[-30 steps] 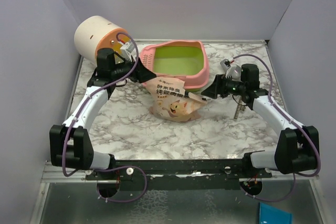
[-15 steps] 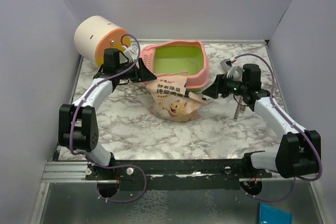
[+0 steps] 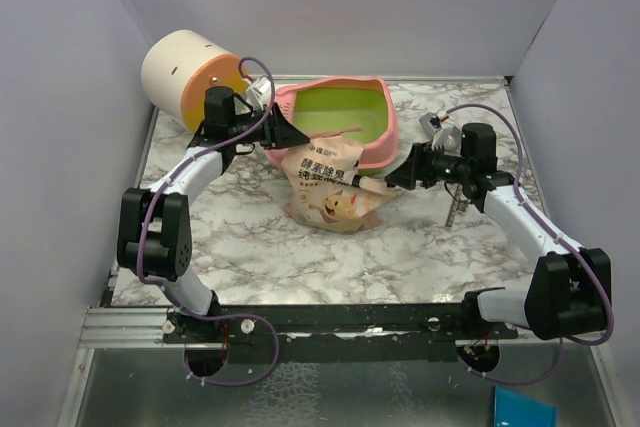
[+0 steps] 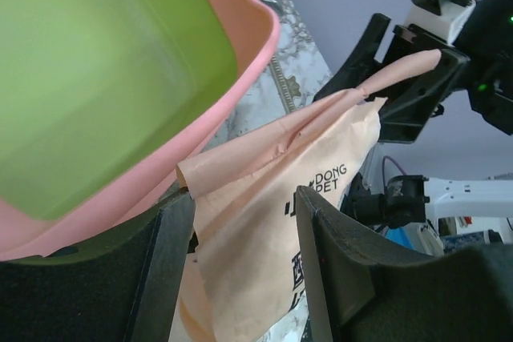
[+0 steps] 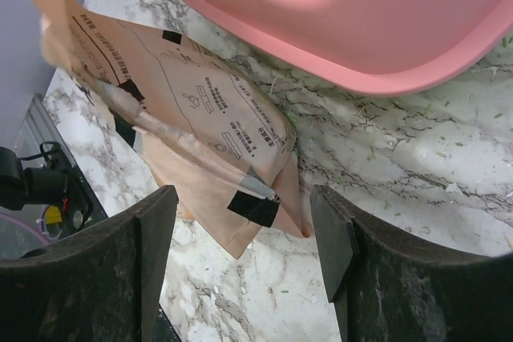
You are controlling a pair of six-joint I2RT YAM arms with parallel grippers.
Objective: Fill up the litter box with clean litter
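Note:
The pink litter box (image 3: 380,143) with its lime-green basin sits at the back of the marble table, and its basin looks bare in the left wrist view (image 4: 240,46). The clean litter is out of view. A beige cat-printed pouch (image 3: 330,190) leans against the box's front wall. My left gripper (image 3: 292,133) is open, with the pouch's crumpled top edge (image 4: 264,198) between its fingers (image 4: 244,258). My right gripper (image 3: 394,179) is open well above the table. The pouch's taped lower corner (image 5: 256,206) lies between its fingers (image 5: 244,258), below the box's pink wall (image 5: 345,30).
A cream-and-orange cylinder (image 3: 188,73) lies at the back left, close behind my left arm. A grey scoop (image 3: 455,209) rests on the marble by my right forearm. Purple walls close in the back and both sides.
My left arm swung right from the box's sieve end to the pouch's top, and its jaws widened a little. The pouch top now stands higher. My right arm stayed still.

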